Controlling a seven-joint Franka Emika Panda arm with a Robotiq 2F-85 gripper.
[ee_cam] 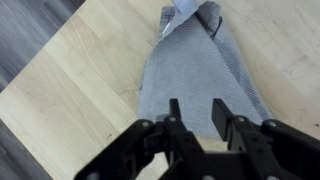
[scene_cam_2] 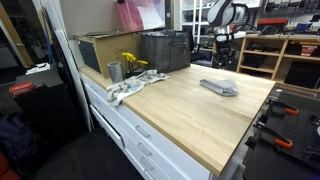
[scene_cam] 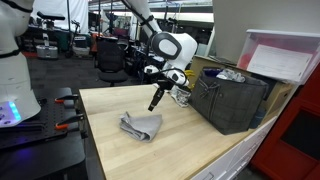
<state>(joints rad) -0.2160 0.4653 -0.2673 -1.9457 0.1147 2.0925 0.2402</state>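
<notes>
A grey folded cloth [scene_cam: 142,125] lies on the light wooden table [scene_cam: 180,140]; it also shows in an exterior view [scene_cam_2: 218,87] and fills the wrist view [ee_cam: 195,70]. My gripper [scene_cam: 154,104] hangs above the cloth's far edge, fingers pointing down, clear of the fabric. In the wrist view my gripper [ee_cam: 197,115] is open, its two black fingers apart over the cloth, with nothing between them.
A dark tote bag [scene_cam: 230,98] with items inside stands on the table close beside the arm. In an exterior view a metal cup [scene_cam_2: 114,71], yellow flowers [scene_cam_2: 132,62], a crumpled rag [scene_cam_2: 128,88] and a cardboard box [scene_cam_2: 102,50] stand at the far end. Clamps [scene_cam_2: 283,105] sit on the black surface beside the table.
</notes>
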